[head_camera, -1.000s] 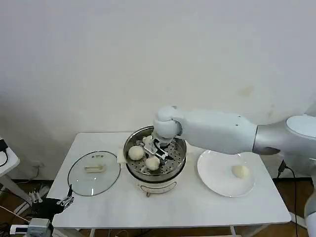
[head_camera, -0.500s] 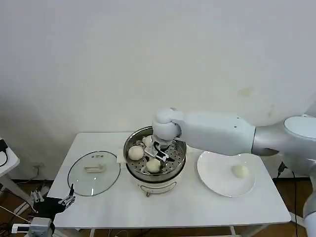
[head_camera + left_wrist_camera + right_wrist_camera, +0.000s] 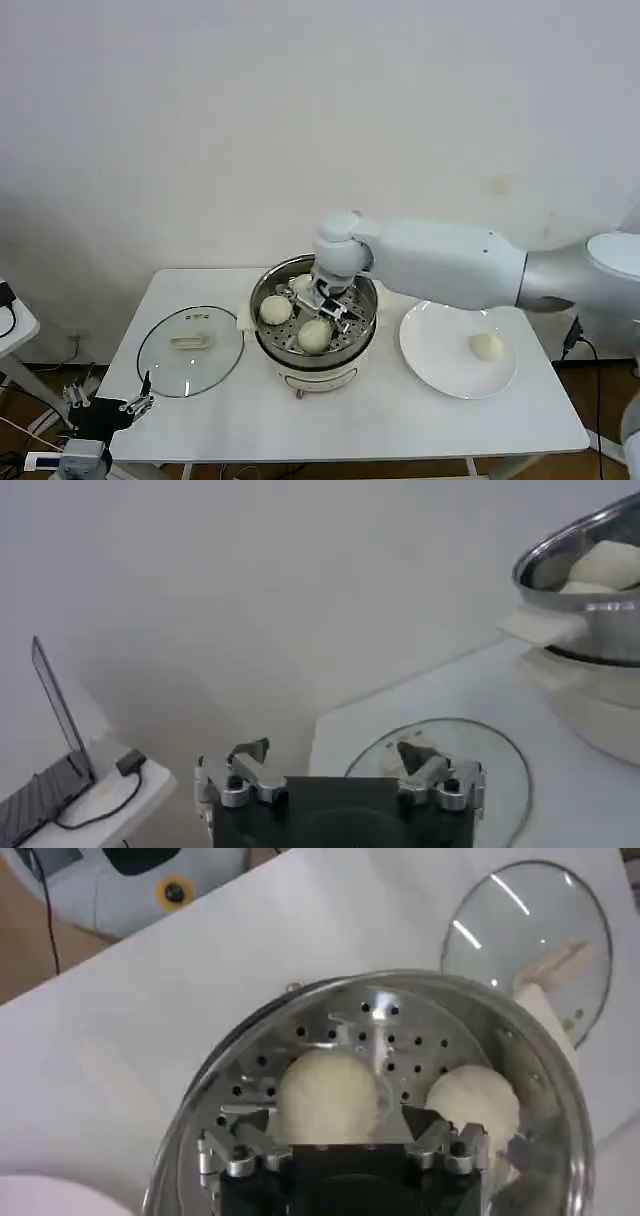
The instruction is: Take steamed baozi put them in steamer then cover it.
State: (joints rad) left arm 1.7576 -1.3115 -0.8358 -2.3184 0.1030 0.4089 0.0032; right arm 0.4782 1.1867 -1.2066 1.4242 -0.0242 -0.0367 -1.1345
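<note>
Head view first: the right arm is reaching across from the right side and the right gripper [image 3: 330,302] is hanging over the inside of the steamer [image 3: 266,290], which is sitting on its white cooker base [image 3: 320,376] in the middle of the counter [image 3: 400,420]. Its fingers are spread apart and not grasping anything. One steamed baozi [image 3: 314,335] is lying on the perforated floor right under the gripper, a second baozi [image 3: 275,310] is sitting toward the left side of the basket, and a third bit of white is peeking out behind the gripper, though I can't tell much about it. Another baozi [image 3: 487,346] is resting on the white plate [image 3: 430,350] to the right of the steamer. The cover [image 3: 190,349] is lying flat on the counter to the left of the steamer, handle up. The left gripper [image 3: 105,410] is parked high off the counter's front left corner.

Left wrist view: the left gripper [image 3: 340,780] is idling with its fingers released, nothing between them. The cover [image 3: 440,770] is lying on the counter just past it, and the steamer [image 3: 585,565] is standing beyond that with white buns showing over the rim.

Right wrist view: the right gripper [image 3: 343,1148] is looking straight down into the steamer [image 3: 200,1108], fingers apart and empty. A baozi [image 3: 330,1098] is sitting just beyond the fingers, and another baozi [image 3: 475,1103] is lying beside it, apart from it. The cover [image 3: 530,933] is showing on the counter past the steamer's rim.
</note>
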